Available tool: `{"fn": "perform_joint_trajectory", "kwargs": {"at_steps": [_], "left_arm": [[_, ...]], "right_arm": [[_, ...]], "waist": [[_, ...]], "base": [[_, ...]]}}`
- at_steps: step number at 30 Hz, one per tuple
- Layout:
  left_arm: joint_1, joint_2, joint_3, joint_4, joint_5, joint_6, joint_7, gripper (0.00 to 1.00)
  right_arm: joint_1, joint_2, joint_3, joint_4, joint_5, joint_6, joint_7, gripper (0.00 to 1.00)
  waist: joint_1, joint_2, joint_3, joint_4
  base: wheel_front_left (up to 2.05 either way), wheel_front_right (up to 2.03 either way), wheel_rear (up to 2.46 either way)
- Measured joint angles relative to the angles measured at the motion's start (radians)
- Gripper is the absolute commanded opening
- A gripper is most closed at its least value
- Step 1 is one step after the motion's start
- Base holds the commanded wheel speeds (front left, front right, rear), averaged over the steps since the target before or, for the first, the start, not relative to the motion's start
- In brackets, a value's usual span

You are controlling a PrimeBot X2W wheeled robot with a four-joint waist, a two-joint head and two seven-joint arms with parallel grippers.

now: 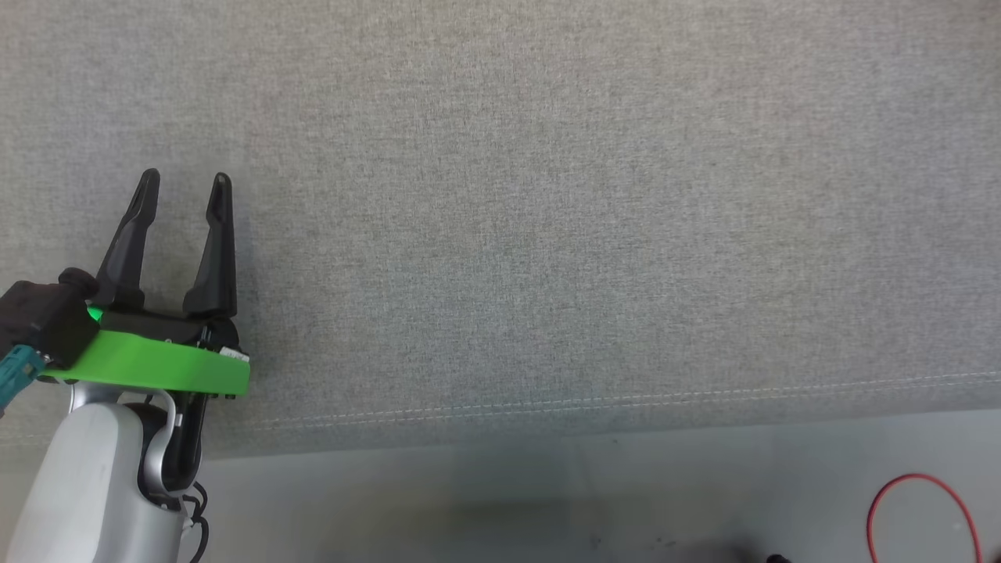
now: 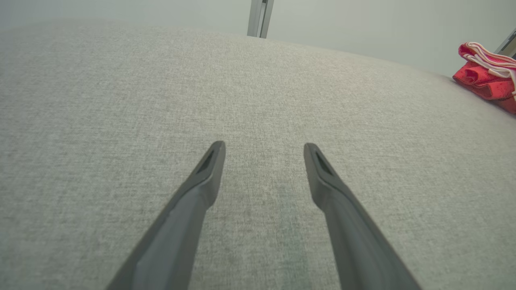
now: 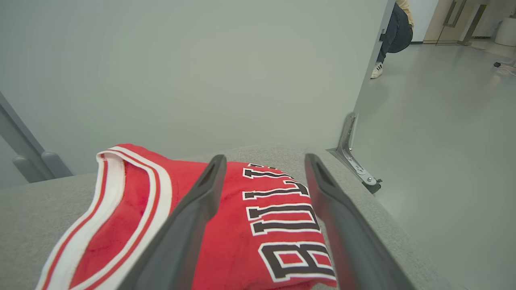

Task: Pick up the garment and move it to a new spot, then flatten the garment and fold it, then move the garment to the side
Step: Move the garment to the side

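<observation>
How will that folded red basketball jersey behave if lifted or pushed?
Red basketball jersey: probably floppy, its soft folds drooping open when lifted. Likely light, being thin cloth. Pushed, it may bunch against the textured grey fabric surface rather than slide.

Bare cushion [image 1: 547, 195] ahead, jersey [image 3: 242, 225] at corner

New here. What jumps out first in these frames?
The red Bulls jersey grabs the eye: it lies near the corner of the grey cushion, beneath the open right hand. In the head view, the left hand, with its bright green collar, sits open at lower left over the cushion. A red cable loops on the floor at lower right.
</observation>
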Motion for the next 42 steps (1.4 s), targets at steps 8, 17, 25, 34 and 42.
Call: {"fn": "perform_joint_trajectory", "kwargs": {"at_steps": [8,17,25,34,42], "left_arm": [[-0.009,-0.011,0.016,0.001,0.000,0.000,0.000,1.00],[-0.006,-0.013,0.049,0.010,0.002,0.000,0.000,1.00],[0.040,-0.025,0.071,0.030,0.003,0.000,0.000,1.00],[0.139,-0.065,0.077,0.060,-0.021,0.000,0.000,1.00],[0.216,-0.074,0.075,0.063,-0.014,0.000,0.000,1.00]], "right_arm": [[0.065,0.051,0.024,-0.114,-0.039,0.032,0.000,1.00],[0.182,0.100,-0.056,-0.342,-0.098,0.021,0.002,1.00],[0.399,0.162,-0.081,-0.445,-0.133,0.017,0.002,1.00],[0.665,0.222,-0.110,-0.555,-0.160,0.004,0.002,1.00],[0.856,0.244,-0.169,-0.632,-0.192,-0.005,0.002,1.00]], "waist": [[0.0000,0.0000,-0.100,-0.015],[0.0000,0.0000,-0.223,-0.042],[0.0000,0.0000,-0.323,-0.064],[-0.0001,0.0000,-0.453,-0.088],[-0.0001,0.0000,-0.549,-0.099]], "base": [[0.00,0.00,0.00],[0.00,0.00,0.00],[0.00,0.00,0.00],[0.00,0.00,0.00],[0.00,0.00,0.00]]}}
